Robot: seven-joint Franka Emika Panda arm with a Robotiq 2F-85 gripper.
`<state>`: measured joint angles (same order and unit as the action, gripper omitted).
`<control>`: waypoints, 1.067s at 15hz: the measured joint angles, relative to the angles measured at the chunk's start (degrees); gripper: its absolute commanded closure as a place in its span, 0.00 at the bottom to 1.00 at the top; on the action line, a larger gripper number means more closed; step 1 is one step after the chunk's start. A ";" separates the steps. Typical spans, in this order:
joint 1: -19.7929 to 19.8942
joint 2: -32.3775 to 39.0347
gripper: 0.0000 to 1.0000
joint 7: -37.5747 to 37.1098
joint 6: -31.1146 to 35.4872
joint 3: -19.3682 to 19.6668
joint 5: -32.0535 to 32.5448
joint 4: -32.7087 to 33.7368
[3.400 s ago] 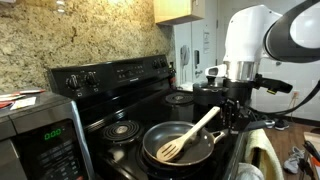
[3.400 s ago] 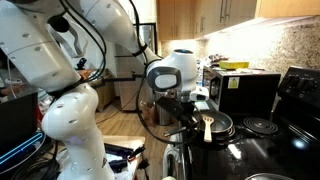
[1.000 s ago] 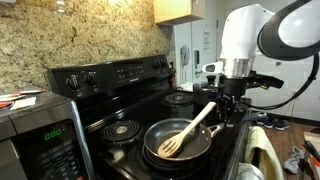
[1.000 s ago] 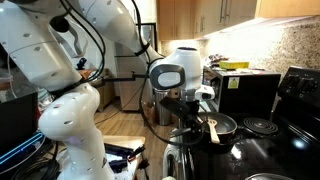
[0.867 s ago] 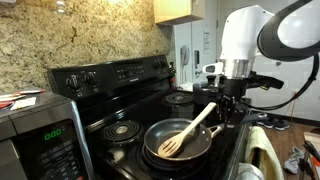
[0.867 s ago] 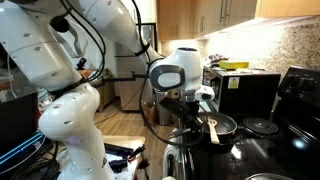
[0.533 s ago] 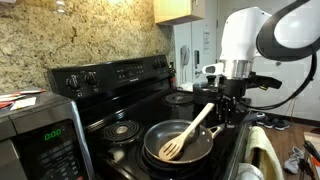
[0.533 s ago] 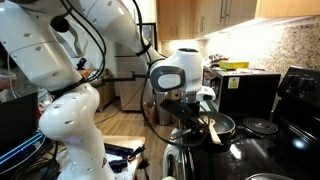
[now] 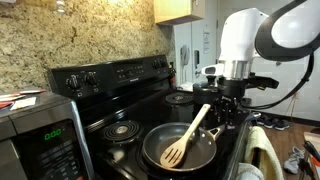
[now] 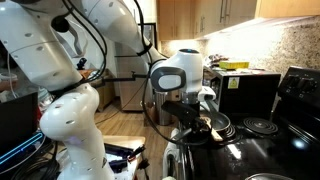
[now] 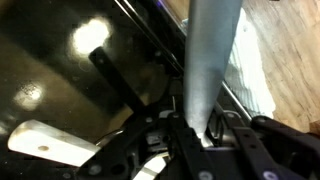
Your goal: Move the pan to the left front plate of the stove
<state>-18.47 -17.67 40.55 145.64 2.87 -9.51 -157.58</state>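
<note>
A dark frying pan [image 9: 180, 150] with a wooden spatula [image 9: 191, 135] lying in it sits at the near front of the black stove [image 9: 120, 100]. My gripper [image 9: 231, 113] is at the pan's handle on the side away from the microwave. In the wrist view the silver handle [image 11: 210, 60] runs between the black jaws of the gripper [image 11: 195, 135], which are shut on it. The dark stove top and the pale spatula [image 11: 45, 145] show beside it. In an exterior view the gripper [image 10: 196, 116] hides part of the pan [image 10: 215, 128].
A coil burner [image 9: 121, 130] lies behind the pan and another burner [image 9: 180, 99] lies further along. A microwave [image 9: 35, 135] stands beside the stove and also shows in an exterior view [image 10: 245, 90]. A towel [image 9: 262, 150] hangs at the stove's front.
The pan, held by its handle, has slid a little along the stove's front towards the microwave side and the front edge. The spatula has shifted with it.
</note>
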 measured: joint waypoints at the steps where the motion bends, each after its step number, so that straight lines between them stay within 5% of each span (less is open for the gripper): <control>1: 0.03 0.05 0.93 0.08 0.08 0.00 0.00 0.00; 16: 1.24 3.88 0.93 2.36 1.69 -0.43 1.05 3.24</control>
<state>-17.23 -13.78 42.91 147.33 2.44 -8.46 -154.34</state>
